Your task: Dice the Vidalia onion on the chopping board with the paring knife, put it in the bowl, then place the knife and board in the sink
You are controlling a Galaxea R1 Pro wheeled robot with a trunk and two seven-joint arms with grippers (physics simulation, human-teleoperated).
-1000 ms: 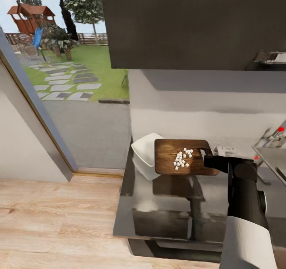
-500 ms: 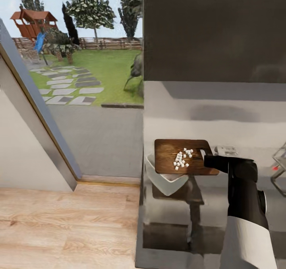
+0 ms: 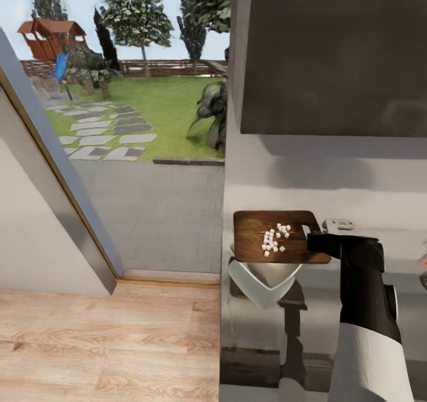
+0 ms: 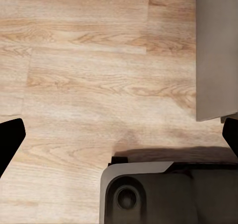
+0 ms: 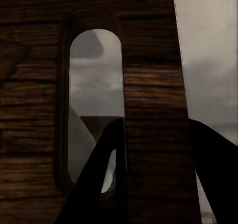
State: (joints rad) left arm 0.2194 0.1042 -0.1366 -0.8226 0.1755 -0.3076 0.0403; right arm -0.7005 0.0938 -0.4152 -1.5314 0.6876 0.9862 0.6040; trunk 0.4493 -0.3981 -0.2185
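Holding the chopping board (image 3: 270, 236) up level by its handle end, my right gripper (image 3: 314, 241) pinching that edge — diced onion (image 3: 274, 238) on top, bowl (image 3: 265, 278) directly below near the worktop (image 3: 261, 331) corner. Left fingers (image 4: 10, 140) spread wide, empty, over open floor (image 4: 89, 70).

The board (image 3: 279, 236), with onion pieces (image 3: 274, 239) on it, is held above the bench (image 3: 356, 313) over the bowl (image 3: 264, 278), the right gripper (image 3: 312, 239) at its right end.
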